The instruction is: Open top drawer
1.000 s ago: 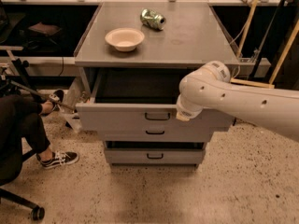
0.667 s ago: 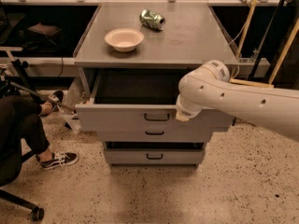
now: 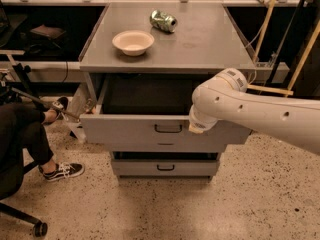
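Three drawers [image 3: 135, 168], one bowl [image 3: 133, 42], one can [image 3: 163, 20], one hand [image 3: 199, 126] by top drawer [image 3: 125, 130]

We see a flat grey worktop [image 3: 210, 44] carrying two things. A shallow cream bowl [image 3: 133, 42] sits upright, left of the worktop's centre. Behind and to the right of the bowl, apart from it, a crushed green can [image 3: 163, 20] lies on its side. The end effector [image 3: 196, 128] is off the worktop, below its front edge, forward and right of the bowl.
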Tool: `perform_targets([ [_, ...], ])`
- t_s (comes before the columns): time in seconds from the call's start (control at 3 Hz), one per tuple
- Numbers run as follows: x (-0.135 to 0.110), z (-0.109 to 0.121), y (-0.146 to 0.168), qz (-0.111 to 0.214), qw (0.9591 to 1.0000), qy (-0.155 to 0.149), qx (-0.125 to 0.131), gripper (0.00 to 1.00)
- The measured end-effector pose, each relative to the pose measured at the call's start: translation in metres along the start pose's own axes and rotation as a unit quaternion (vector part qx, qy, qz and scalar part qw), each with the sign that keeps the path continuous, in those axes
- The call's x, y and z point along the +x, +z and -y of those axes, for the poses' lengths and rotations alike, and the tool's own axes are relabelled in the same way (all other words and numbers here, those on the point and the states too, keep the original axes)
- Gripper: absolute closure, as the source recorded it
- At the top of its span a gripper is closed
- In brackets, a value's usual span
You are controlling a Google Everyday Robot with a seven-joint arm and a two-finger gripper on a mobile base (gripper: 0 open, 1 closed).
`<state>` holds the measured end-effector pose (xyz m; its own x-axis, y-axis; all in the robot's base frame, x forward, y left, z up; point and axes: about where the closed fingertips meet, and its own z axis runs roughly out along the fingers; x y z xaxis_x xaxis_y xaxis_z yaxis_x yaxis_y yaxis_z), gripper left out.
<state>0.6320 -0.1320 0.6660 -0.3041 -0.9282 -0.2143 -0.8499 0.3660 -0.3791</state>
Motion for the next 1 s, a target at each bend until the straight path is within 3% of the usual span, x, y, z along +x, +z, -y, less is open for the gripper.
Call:
perform_targets([
  [1.0, 0.0064, -0.0133, -0.0037, 0.001, 1.0, 0.007, 0.002, 1.0],
])
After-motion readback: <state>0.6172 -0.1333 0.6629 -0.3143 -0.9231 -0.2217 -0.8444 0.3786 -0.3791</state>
